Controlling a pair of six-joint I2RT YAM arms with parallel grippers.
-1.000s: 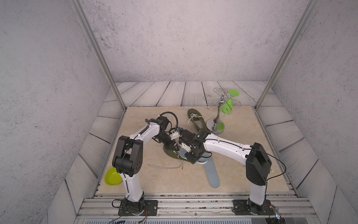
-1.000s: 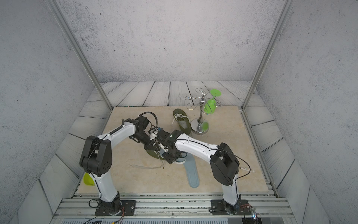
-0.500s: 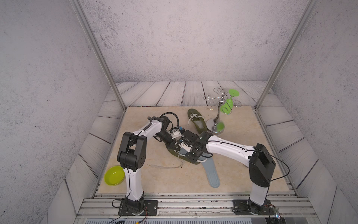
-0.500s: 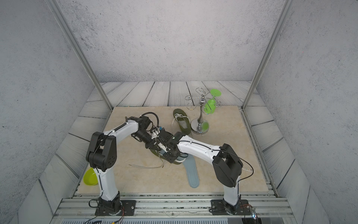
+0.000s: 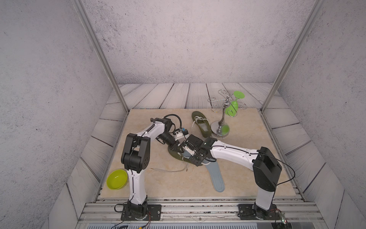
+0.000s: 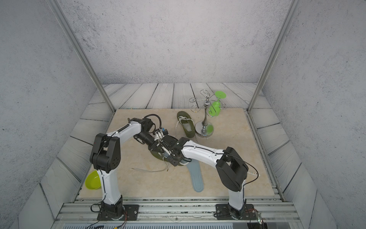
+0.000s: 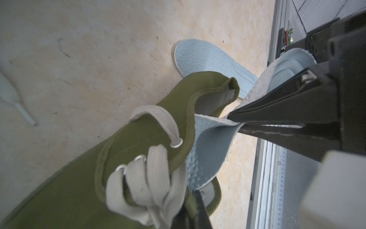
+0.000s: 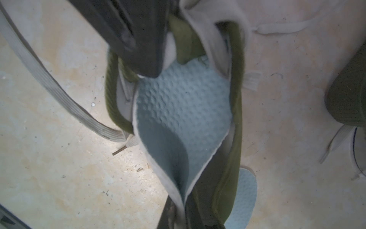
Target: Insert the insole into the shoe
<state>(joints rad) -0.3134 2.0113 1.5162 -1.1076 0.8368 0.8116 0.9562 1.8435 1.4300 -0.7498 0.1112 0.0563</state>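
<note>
Beige board (image 5: 178,186) carries everything. Metal stand (image 5: 220,128) is at the back, w/ the second shoe (image 5: 202,124) just beside it. Olive shoe (image 7: 79,188) lies mid-board. L gripper (image 8: 149,72) has its fingers clamped on the collar by the laces. R gripper (image 7: 235,122) pinches the blue insole (image 7: 208,150) tight. The insole's front part is inside the shoe's opening, the rest folded & outside. Second insole (image 5: 216,176) lies flat nearer the front edge. Green bowl (image 5: 117,179) sits by the L arm's base.
</note>
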